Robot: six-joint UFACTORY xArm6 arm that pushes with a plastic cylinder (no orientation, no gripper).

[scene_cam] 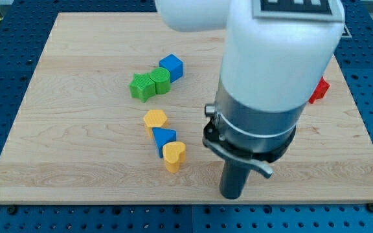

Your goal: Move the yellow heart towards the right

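The yellow heart (173, 155) lies on the wooden board (76, 142), below the middle, touching the lower end of a blue triangular block (164, 138). A yellow hexagon-like block (155, 119) sits just above the blue one. My arm fills the view's right half, and its dark rod comes down at the lower middle. My tip (231, 195) is to the right of the yellow heart and slightly lower, apart from it by about a block's width or more.
A green star block (142, 86), a green rounded block (160, 80) and a blue cube (171, 66) lie in a row at the upper middle. A red block (318, 90) peeks out behind the arm at the right.
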